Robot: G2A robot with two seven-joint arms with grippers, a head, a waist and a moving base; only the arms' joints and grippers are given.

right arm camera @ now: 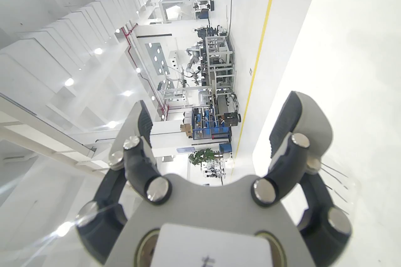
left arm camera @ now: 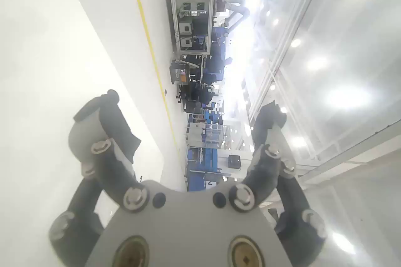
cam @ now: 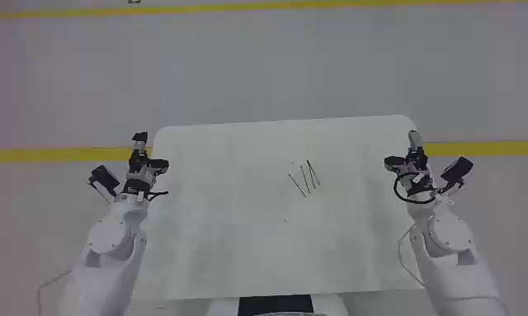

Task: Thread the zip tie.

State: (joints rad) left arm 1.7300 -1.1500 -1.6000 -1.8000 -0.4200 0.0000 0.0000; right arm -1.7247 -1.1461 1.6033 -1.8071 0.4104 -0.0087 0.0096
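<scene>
thin straight dark zip ties (cam: 303,178) lie flat on smooth white table (cam: 231,233), long axes near-to-far, slightly slanted; left gripper (left arm camera: 191,105) and right gripper (right arm camera: 217,104) both spread wide.

My table (cam: 247,233) reads plain white, with no pattern. The ties (cam: 303,178), toward 1 o'clock from its middle, are thin black lines. The left gripper (left arm camera: 191,105) and right gripper (right arm camera: 219,105) are both black and matt grey with silver screws. The floor (cam: 247,68) is pale grey, with one yellow stripe (cam: 247,6) at 12 o'clock and another showing at the table's 9 and 3 o'clock.
</scene>
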